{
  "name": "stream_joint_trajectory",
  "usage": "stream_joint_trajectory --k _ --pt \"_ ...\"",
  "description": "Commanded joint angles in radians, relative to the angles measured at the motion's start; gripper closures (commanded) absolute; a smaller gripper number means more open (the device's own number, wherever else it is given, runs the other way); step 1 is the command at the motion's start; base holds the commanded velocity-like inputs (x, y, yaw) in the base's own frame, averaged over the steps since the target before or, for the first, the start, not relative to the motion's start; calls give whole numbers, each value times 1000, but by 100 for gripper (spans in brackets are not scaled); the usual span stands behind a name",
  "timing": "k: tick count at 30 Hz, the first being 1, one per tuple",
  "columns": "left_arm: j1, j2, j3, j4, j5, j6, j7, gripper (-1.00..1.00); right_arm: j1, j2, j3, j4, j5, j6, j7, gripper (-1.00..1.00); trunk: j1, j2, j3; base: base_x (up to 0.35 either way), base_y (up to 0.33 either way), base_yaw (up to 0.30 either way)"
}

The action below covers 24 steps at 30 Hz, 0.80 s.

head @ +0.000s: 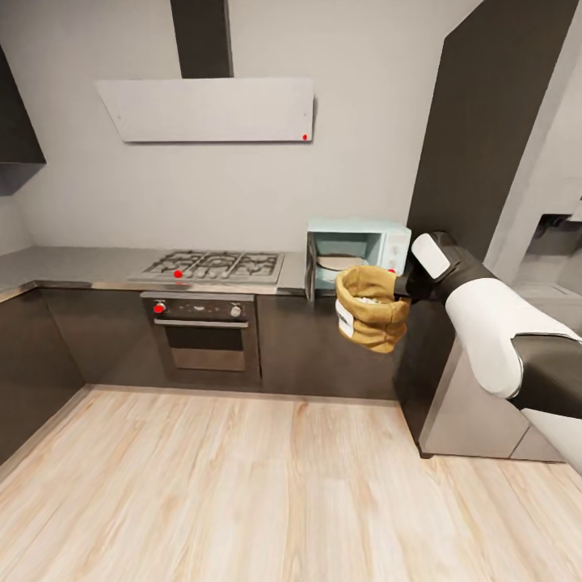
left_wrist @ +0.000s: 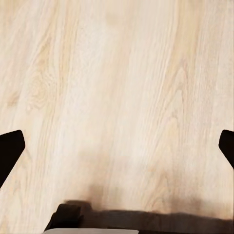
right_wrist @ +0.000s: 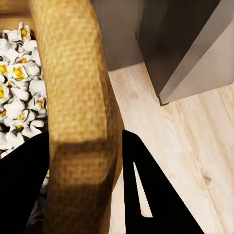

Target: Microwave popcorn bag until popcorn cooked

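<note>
The right pincer (head: 402, 284) is closed on the rolled rim of the small mustard-tan paper popcorn bag (head: 370, 309), which hangs in the air just in front of the pale mint-blue microwave (head: 357, 252) with its door open; pale cream popcorn (right_wrist: 17, 92) lies inside the bag. I judge the carrying-in step is in hand: the next move must lift the bag level with the opening and push it in upright. The left pincer (left_wrist: 117, 146) is open above the pale wood floor (left_wrist: 117, 73).

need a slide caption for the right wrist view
Right gripper pinches the popcorn bag's rim, popped popcorn inside, above the wood floor.
</note>
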Motion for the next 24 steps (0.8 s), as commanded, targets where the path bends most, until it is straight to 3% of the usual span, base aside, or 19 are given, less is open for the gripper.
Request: stream_joint_trajectory --k 1,12,24 --pt "-1 -1 3 1 0 -3 0 -100 0 0 -1 -1 -9 2 -9 100 1 0 -1 343 -62 0" --pt "2 -1 0 1 -1 -3 0 -100 -2 2 -2 1 -8 2 -10 100 1 0 -1 330 -72 0" --pt "5 1 0 1 -1 -5 0 -100 -2 3 4 3 -7 2 -12 100 1 0 -1 36 -3 0"
